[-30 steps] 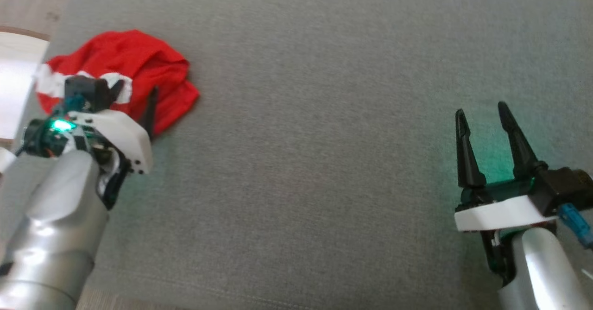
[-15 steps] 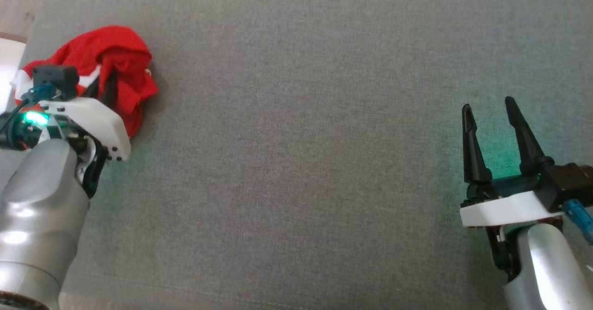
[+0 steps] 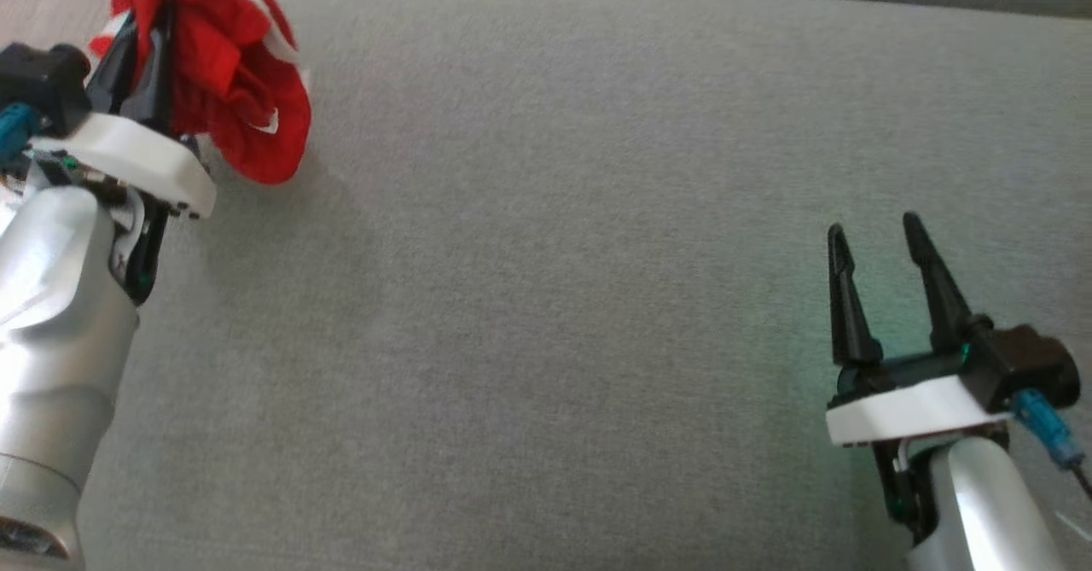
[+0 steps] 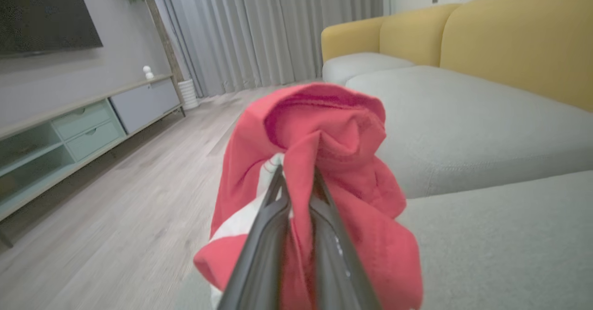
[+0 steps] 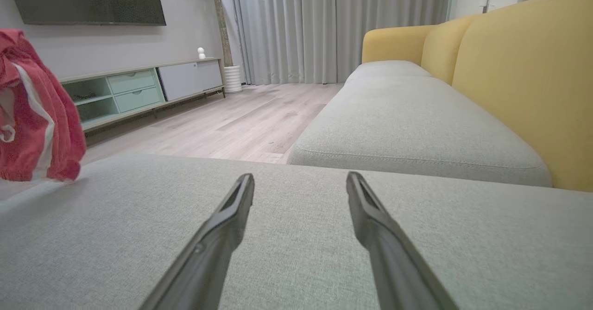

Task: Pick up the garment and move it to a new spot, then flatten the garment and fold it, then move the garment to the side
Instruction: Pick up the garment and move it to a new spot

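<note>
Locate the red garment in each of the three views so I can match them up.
Head view: garment at top left, gripped by the left tool.
Left wrist view: garment at centre, bunched over the shut fingers.
Right wrist view: garment at the left edge, hanging.
Shared landmark: the grey cushion, seen in all three.

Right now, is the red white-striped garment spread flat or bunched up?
Bunched up: the red, white-striped fabric garment hangs crumpled from the shut jaws of the left gripper.
</note>
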Controlling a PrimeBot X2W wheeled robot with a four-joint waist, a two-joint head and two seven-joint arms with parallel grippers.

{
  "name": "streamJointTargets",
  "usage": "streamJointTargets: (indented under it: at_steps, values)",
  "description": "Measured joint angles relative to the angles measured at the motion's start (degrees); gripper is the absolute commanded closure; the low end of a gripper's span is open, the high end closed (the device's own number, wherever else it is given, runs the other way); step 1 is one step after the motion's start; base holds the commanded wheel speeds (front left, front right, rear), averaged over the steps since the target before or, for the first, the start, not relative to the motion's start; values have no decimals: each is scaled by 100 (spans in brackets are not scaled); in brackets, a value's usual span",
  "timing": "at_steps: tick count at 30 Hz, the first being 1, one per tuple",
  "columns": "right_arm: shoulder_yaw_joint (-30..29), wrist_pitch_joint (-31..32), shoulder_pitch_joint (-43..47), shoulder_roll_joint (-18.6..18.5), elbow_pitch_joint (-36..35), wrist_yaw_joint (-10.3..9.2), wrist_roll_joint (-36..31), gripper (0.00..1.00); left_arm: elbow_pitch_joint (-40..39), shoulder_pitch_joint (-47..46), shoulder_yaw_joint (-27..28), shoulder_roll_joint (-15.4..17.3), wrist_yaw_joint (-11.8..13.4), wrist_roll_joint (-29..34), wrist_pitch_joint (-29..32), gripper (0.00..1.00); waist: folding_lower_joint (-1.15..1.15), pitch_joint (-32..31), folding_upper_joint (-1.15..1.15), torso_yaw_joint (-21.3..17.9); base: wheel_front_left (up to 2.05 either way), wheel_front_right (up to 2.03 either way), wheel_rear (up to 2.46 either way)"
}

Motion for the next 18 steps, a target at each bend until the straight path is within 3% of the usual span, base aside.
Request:
streamJointTargets:
  at_steps: [7, 12, 18]
  values:
    - [30, 0, 116, 30, 45, 0, 138, 0, -910, 156, -213, 11, 62, 41, 256, 100, 0, -232, 0, -314, 0, 0, 0]
    - [202, 0, 139, 36, 42, 0, 300, 0, -1720, 825, -568, -332, 201, 20, 656, 100, 0, -313, 0, -680, 0, 0, 0]
    - [331, 0, 71, 44, 41, 0, 458, 0, -2061, 1259, -1034, -890, 353, -2, 824, 100, 1, -309, 0, -1210, 0, 0, 0]
